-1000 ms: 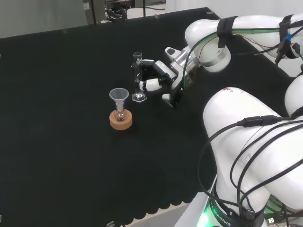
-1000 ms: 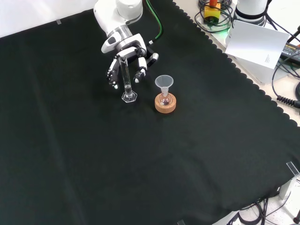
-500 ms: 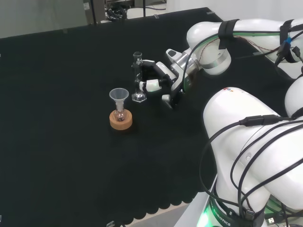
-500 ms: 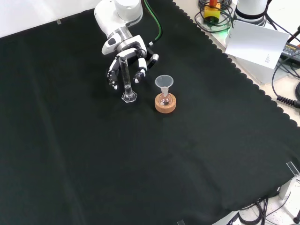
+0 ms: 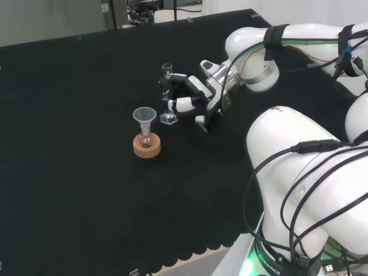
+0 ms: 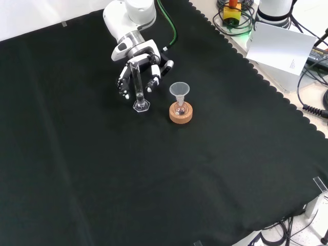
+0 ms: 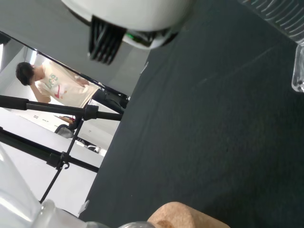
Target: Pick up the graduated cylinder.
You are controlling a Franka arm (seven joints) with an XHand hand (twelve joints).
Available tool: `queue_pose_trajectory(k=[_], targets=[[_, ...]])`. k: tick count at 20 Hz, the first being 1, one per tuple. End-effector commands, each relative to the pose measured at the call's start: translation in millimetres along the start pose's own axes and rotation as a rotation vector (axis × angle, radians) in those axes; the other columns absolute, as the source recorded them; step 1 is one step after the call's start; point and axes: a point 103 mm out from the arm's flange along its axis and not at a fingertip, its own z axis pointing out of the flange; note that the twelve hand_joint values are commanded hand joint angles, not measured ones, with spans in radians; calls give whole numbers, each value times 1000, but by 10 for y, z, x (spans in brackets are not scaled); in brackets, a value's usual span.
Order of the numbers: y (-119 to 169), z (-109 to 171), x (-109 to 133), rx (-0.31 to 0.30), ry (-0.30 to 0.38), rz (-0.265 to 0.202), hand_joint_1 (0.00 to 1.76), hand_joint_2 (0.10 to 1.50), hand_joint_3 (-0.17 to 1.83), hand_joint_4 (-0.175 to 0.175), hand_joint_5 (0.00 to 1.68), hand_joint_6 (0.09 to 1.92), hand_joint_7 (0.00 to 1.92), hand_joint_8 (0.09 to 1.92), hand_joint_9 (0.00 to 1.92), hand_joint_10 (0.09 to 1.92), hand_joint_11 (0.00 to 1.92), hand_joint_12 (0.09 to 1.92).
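Upright graduated cylinder (image 6: pixel 137 87) just before the hand (image 6: pixel 137 61) — fingers (image 6: pixel 123 82) spread either side, relaxed.

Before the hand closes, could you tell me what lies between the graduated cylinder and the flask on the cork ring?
Only bare black cloth. In the front view, the graduated cylinder stands left of the flask on the cork ring, with a small gap between them.

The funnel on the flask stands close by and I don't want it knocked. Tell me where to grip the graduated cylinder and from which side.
Grip the graduated cylinder at mid-tube, above its flared foot. It is upright and slim, so fingers can wrap round it. Come from the hand's side, away from the funnel on its cork-ringed flask.
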Motion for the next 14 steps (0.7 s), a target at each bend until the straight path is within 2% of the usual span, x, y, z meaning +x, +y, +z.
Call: queue_pose_trajectory(k=[1,14], targets=[[-4,6,-24,-4,3,1,1098,606,770,-16,586,668,623,595,864,410,609,1196],[17,35,-22,-4,-7,4,1096,633,770,-10,638,709,657,596,905,408,661,1175]])
